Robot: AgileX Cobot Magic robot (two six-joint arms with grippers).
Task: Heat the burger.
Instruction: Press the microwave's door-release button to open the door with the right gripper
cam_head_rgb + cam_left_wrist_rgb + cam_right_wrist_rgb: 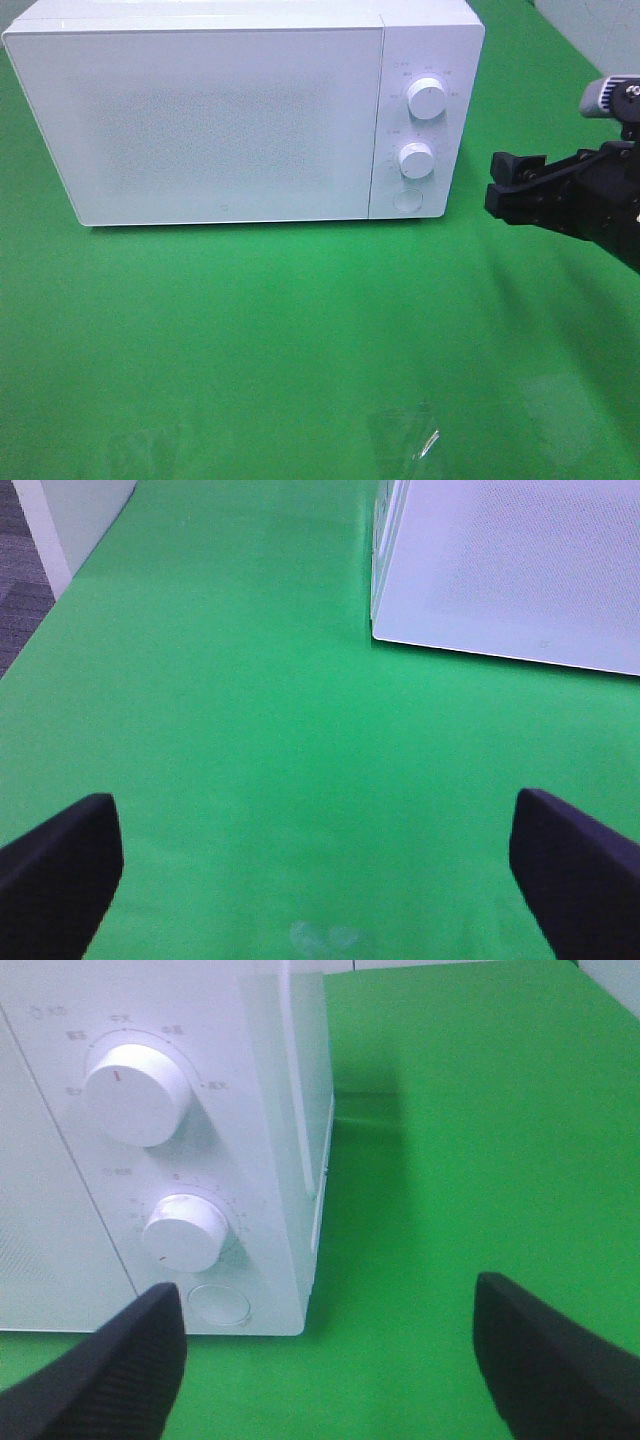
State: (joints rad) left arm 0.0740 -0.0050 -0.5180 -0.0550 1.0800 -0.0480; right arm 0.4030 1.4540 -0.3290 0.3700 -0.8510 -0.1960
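R tool (497, 183), jaws apart, beside shut microwave (220, 110).

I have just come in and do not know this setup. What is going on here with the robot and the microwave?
A two-armed robot is at a white microwave that stands on a green table. The microwave door is shut. The right end effector hovers open and empty beside the control panel, touching nothing. The left end effector is open and empty over the table near the microwave. No burger shows in any view.
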